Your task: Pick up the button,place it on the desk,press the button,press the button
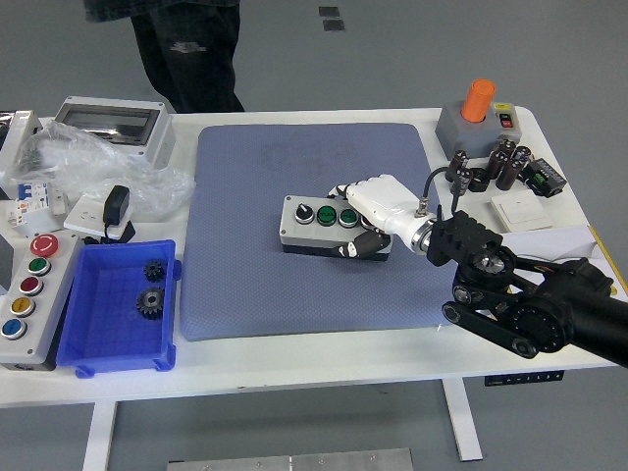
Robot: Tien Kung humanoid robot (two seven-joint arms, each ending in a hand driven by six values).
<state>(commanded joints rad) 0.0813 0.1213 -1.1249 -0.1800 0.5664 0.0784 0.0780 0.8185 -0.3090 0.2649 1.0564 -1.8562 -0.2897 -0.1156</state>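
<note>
A white table [324, 358] stretches before me, most of its middle covered by a blue-grey mat [294, 285]. My right arm [530, 299] reaches in from the lower right, black links ending in my white right hand [378, 211]. At the far edge a person [186, 44] in dark trousers stands behind the table, hands out of sight.

On the left, a blue bin [93, 334] holds two dark gears [150, 287], and beside it at the table's edge sits a grey control panel [22, 329] with red, green and yellow buttons. Behind these lie a crumpled clear plastic bag [74, 162] and a grey enclosure with a clear lid [113, 123]. At the far right corner stands a grey box with an orange knob [476, 110], with black cylinders [496, 167] just in front of it.

The button box [319, 226], grey with a black switch and two green buttons showing, rests on the mat near its centre. My right hand is closed around its right end, fingers draped over the top and thumb [355, 248] against the near side.
</note>
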